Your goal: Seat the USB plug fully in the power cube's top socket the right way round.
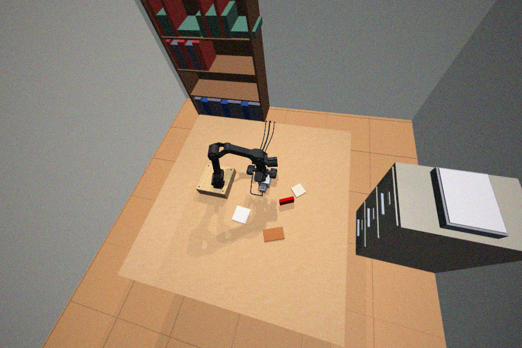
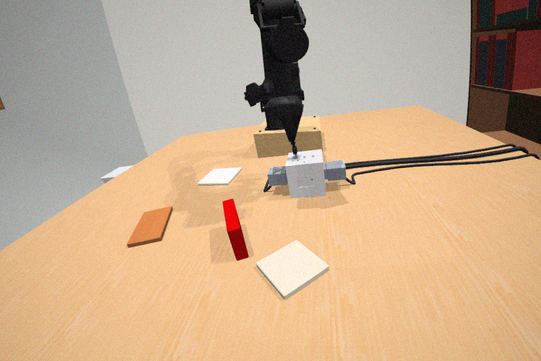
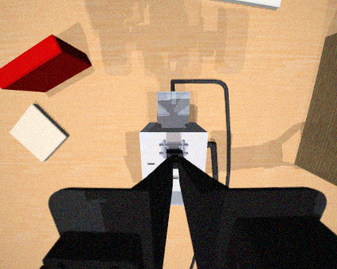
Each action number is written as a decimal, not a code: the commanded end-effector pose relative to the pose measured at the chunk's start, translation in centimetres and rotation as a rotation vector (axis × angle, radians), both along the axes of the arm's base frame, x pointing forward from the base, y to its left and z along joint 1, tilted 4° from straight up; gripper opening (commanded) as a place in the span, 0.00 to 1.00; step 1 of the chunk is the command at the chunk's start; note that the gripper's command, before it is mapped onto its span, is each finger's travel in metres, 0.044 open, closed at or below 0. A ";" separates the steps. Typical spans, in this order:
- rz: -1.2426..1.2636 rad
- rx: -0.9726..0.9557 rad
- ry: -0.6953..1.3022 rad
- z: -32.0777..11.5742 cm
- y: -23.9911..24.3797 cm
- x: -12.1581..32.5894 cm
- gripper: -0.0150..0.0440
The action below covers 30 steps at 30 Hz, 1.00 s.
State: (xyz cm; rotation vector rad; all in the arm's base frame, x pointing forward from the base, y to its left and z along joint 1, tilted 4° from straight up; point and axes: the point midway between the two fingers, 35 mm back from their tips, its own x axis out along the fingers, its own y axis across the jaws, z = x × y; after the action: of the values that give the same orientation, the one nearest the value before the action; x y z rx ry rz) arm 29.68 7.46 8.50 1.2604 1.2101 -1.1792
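The white power cube (image 2: 306, 179) (image 3: 152, 139) stands on the table with grey plugs in two opposite sides. My gripper (image 2: 294, 148) (image 3: 175, 161) points down at the cube's top face, at the end nearer the grey plug (image 2: 276, 176) (image 3: 173, 109). The gripper is shut on the USB plug, a small dark piece between the fingertips, at the socket in the top. The fingertips hide most of the plug. I cannot tell how deep it sits or which way round it is. In the top view the arm covers much of the cube.
Black cables (image 2: 419, 160) (image 3: 228, 131) run from the plugs. A red block (image 1: 286, 201) (image 2: 236, 232) (image 3: 29, 65), a cream tile (image 1: 298, 190) (image 2: 292, 267) (image 3: 38, 133), a white tile (image 1: 241, 214) (image 2: 219, 176) and an orange tile (image 1: 273, 234) (image 2: 150, 225) lie around the cube.
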 end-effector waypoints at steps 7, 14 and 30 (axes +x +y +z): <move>-0.006 -0.004 -0.002 -0.1 0.0 0.0 0.25; -0.006 -0.004 -0.002 -0.2 0.0 0.0 0.25; -0.006 -0.004 -0.001 -0.4 0.0 0.0 0.25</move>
State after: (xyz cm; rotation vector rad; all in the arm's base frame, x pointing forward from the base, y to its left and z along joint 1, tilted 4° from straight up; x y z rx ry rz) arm 29.70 7.48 8.14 1.2602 1.2099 -1.1793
